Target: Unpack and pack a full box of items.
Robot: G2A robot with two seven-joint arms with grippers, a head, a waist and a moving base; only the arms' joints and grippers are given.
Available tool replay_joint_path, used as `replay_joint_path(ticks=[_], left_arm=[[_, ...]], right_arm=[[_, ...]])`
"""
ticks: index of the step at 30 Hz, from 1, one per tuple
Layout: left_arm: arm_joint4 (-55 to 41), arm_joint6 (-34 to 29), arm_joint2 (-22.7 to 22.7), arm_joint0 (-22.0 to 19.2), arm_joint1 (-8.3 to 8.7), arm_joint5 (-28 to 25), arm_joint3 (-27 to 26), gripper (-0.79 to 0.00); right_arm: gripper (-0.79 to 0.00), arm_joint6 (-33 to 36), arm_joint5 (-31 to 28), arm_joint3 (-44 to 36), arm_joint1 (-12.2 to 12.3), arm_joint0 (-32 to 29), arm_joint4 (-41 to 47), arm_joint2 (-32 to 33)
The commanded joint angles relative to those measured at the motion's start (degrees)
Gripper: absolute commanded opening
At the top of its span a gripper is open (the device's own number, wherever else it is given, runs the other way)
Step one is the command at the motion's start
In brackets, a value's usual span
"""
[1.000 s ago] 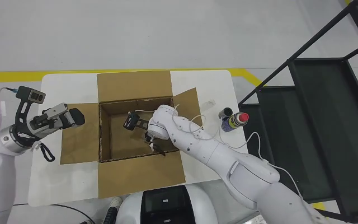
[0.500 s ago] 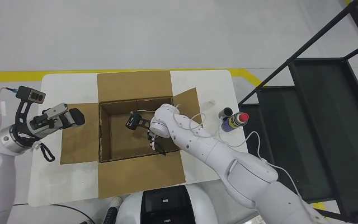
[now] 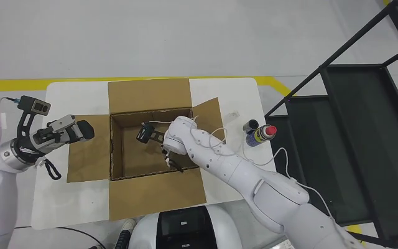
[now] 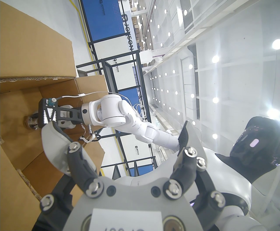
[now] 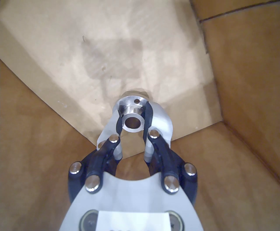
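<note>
Box [image 3: 149, 94] on white table [image 3: 74, 93], grey floor [image 3: 186, 37]

Brand lettering runs along the blue wall panels [image 4: 105, 19] — the wrist label [image 4: 125, 219] is cut off.

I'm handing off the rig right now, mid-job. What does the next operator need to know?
Right gripper: shut on a metal hub, low inside the cardboard box.
Left gripper: open, holding nothing, left of the box.
Done: spray can and small can stand on the table, right of the box.
Left: hub probably comes out next, then everything gets repacked.
</note>
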Motion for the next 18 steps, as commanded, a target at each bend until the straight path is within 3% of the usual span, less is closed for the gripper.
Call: replay_joint_path(ticks=[1,6,13,18], left_arm=[[0.0,0.0,0.0,0.0,0.00,0.0,0.0,0.000],[0.0,0.0,0.0,0.0,0.00,0.0,0.0,0.000],[0.0,0.0,0.0,0.0,0.00,0.0,0.0,0.000],[0.0,0.0,0.0,0.0,0.00,0.0,0.0,0.000]], right_arm=[[-0.785,1.1,0.0,-4.0,0.8,-1.3,-1.5,0.8],[-0.785,4.9,-1.1,-16.3,3.6,-5.7,-5.8,4.4],[-0.785,8.7,-6.9,-36.2,8.3,-16.1,-10.5,13.6],[-0.785,8.1,-10.0,-43.5,10.0,-21.4,-11.7,17.4]])
